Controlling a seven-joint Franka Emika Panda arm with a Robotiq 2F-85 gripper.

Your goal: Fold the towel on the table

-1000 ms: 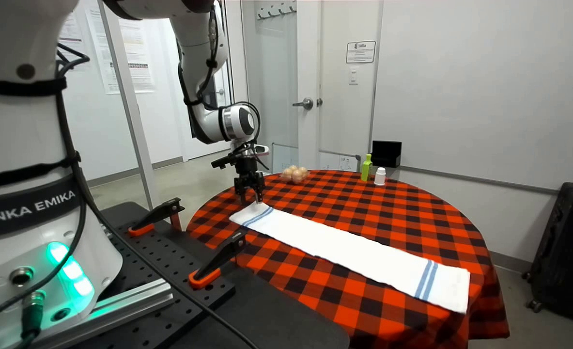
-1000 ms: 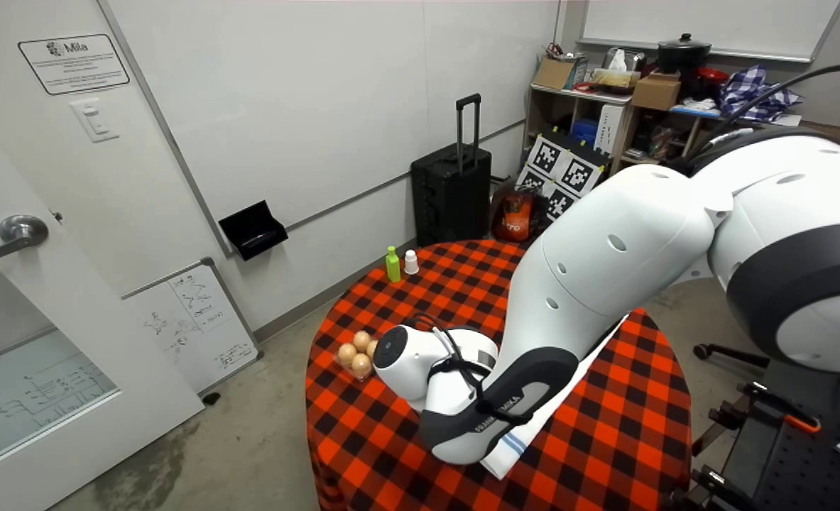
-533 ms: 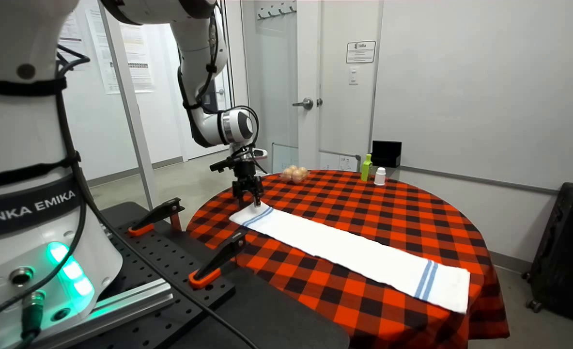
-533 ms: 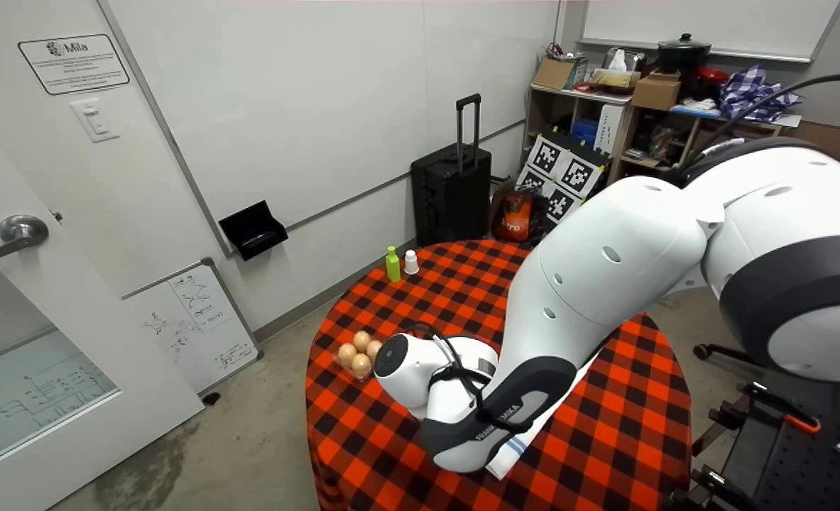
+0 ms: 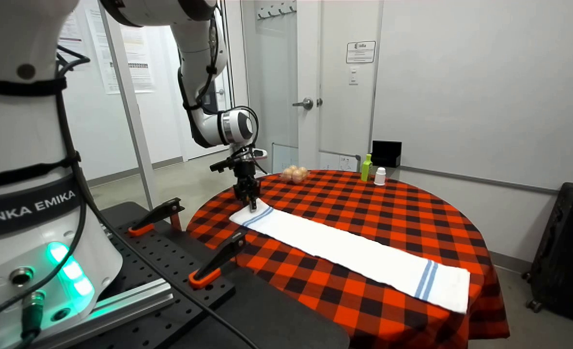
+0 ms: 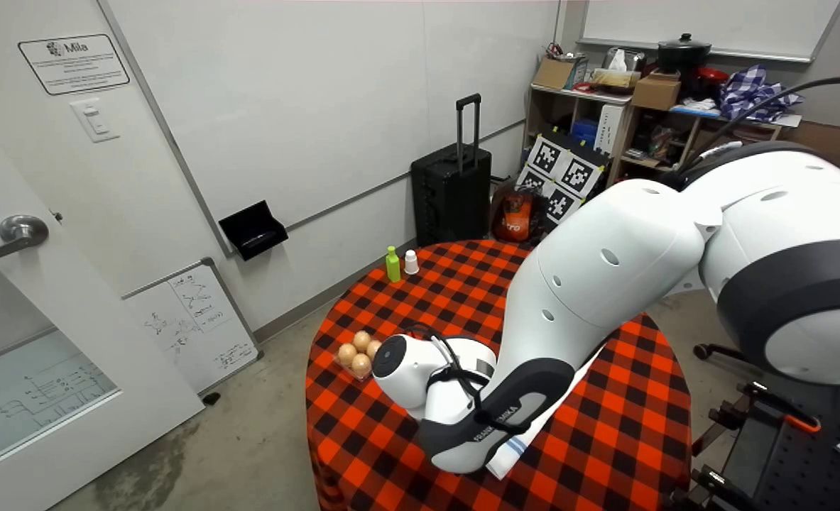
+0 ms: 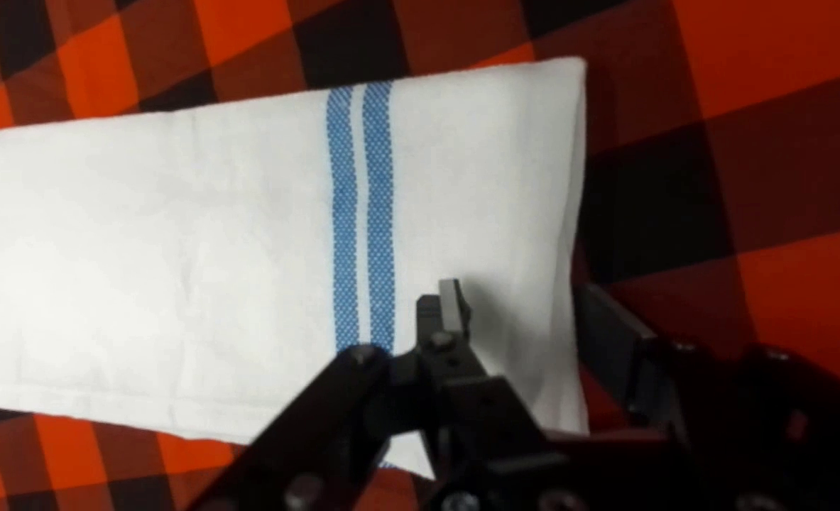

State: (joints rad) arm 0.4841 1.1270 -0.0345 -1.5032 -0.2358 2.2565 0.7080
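Sitting lower than a second earlier: my tool [image 7: 522, 305], jaws parted, which straddled one end of the towel [image 7: 249, 234].

The towel [image 7: 178, 248] looks like matt woven cloth, the door handle [image 6: 23, 231] metal, the arm [image 6: 590, 273] smooth plastic.

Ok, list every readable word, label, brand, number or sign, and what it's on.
"RANKA EMIKA", cut off at left: dark band on white robot arm.
"FRANK...MIKA", partly covered: dark-grey arm shell.
"Mila": white rectangular wall sign; smaller lines blurred.
Too small or blurred: handwriting on grey-framed whiteboard; lettering on rounded orange object; white paper posters.
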